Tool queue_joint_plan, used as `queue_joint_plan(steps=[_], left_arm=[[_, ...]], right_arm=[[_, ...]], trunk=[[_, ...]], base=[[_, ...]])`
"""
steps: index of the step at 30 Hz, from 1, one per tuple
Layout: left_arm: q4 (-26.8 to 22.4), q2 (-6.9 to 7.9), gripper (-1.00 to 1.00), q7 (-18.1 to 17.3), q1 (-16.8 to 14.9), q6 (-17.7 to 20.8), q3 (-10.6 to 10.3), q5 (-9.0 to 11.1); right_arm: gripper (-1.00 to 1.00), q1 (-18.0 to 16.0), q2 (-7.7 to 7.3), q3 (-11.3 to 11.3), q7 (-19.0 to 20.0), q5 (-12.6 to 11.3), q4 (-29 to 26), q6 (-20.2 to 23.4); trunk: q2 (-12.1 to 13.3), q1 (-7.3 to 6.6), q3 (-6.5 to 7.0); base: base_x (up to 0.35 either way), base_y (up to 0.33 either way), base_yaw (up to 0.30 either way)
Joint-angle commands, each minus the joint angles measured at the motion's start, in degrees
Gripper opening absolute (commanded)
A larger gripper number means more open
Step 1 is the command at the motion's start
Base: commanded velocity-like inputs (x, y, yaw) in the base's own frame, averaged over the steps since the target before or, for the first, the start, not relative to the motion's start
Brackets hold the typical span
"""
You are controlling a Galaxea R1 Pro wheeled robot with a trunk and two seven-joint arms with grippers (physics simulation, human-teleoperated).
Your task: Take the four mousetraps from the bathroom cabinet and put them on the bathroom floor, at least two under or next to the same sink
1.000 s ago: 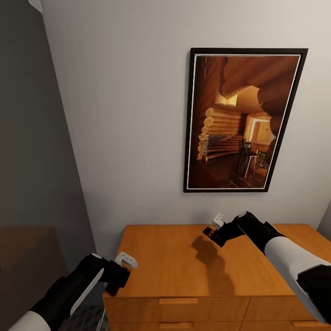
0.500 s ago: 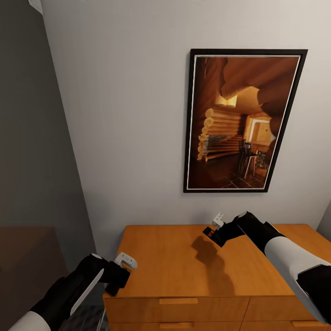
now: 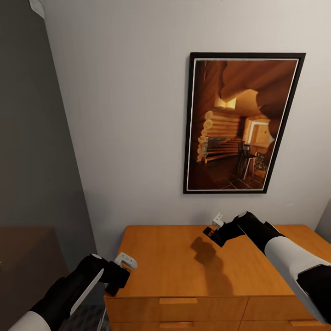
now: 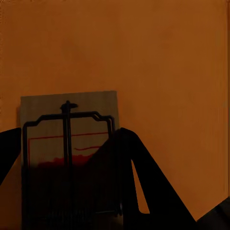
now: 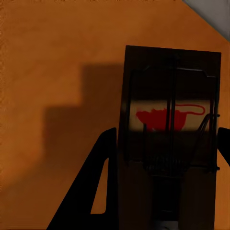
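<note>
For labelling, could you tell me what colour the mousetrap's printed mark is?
Red, clearest in the right wrist view on the mousetrap.

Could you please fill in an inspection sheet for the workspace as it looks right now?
Surface: orange-brown cabinet, its flat top bare wood.
Job's things: one mousetrap between the left tool's fingers; a second mousetrap between the right tool's fingers.
Clutter: nothing seen.
Grippers: left tool at the cabinet's front left corner; right tool above the cabinet's rear, throwing a shadow on the wood.
Cables: nothing seen.
Surroundings: framed picture on a pale wall; dark grey panel to the left.
</note>
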Motion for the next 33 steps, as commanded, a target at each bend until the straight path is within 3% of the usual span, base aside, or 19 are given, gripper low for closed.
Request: queue_joint_plan(steps=[1,12,33], left_arm=[[0.0,0.06,-1.00,0.3,0.0,0.3,-0.1,0.4],[0.0,0.07,-1.00,0.3,0.0,0.2,-0.1,0.5],[0.0,0.00,-1.00,0.3,0.0,0.2,-0.1,0.3]], right_arm=[[-1.00,0.0,-0.03,0.0,0.5,0.2,-0.1,0.4],[-1.00,0.0,-0.03,0.0,0.5,0.2,-0.1,0.4],[-1.00,0.0,-0.05,0.0,0.5,0.2,-0.1,0.4]], trunk=[[0.4,-0.20,0.16],[4.8,-2.62,2.13],[4.8,-2.62,2.13]], base=[[0.000,0.000,0.000],[0.000,0.000,0.000],[0.000,0.000,0.000]])
